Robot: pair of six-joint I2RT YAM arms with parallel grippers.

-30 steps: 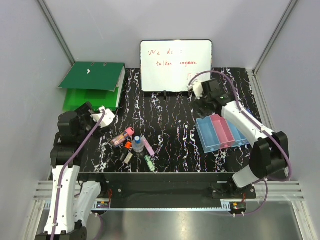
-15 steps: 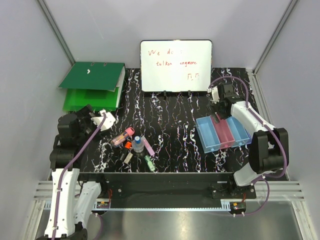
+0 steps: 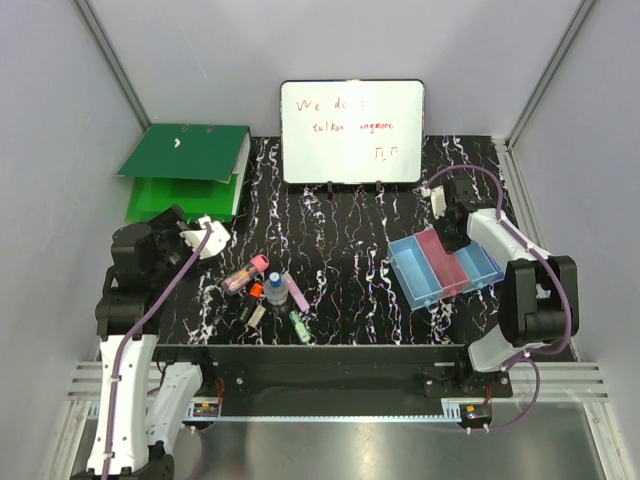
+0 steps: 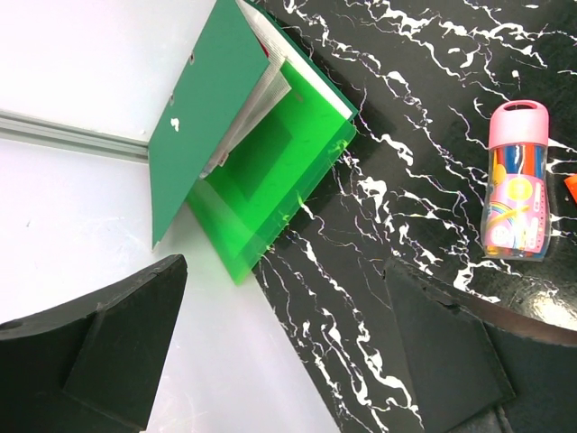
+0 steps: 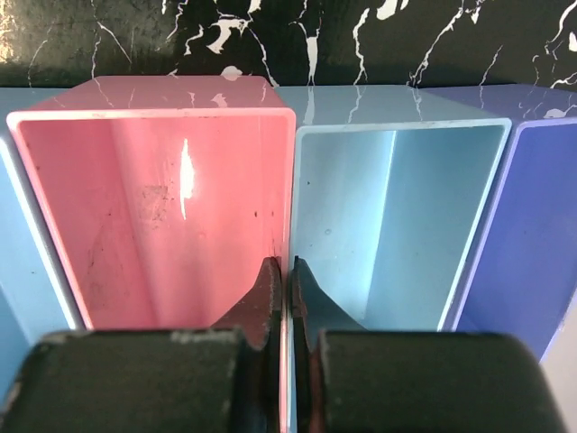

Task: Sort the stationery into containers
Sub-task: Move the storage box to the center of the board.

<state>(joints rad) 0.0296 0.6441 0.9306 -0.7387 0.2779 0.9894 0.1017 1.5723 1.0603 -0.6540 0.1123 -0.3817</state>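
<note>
The containers (image 3: 418, 276) are a row of joined bins at the right of the table. My right gripper (image 3: 455, 240) reaches into them from behind. It is shut on the wall between the pink bin (image 5: 153, 207) and a light blue bin (image 5: 397, 198), one finger in each (image 5: 288, 267). A purple-blue bin (image 5: 541, 225) lies at the right end. The stationery lies at the front left: a pink-capped tube (image 3: 245, 272) (image 4: 517, 180), an orange-red piece (image 3: 256, 290), a blue-capped bottle (image 3: 276, 289), a lilac stick (image 3: 295, 288), a green clip (image 3: 298, 324). My left gripper (image 3: 190, 232) (image 4: 284, 298) is open and empty, to their left.
A green ring binder (image 3: 185, 172) (image 4: 243, 153) lies open at the back left, partly off the dark table. A whiteboard (image 3: 351, 131) with red writing stands at the back middle. Pale walls and metal rails enclose the table.
My right gripper came from beside the whiteboard down into the bins and shut on the wall between pink and light blue. The row of bins turned slightly. The left arm barely moved.
</note>
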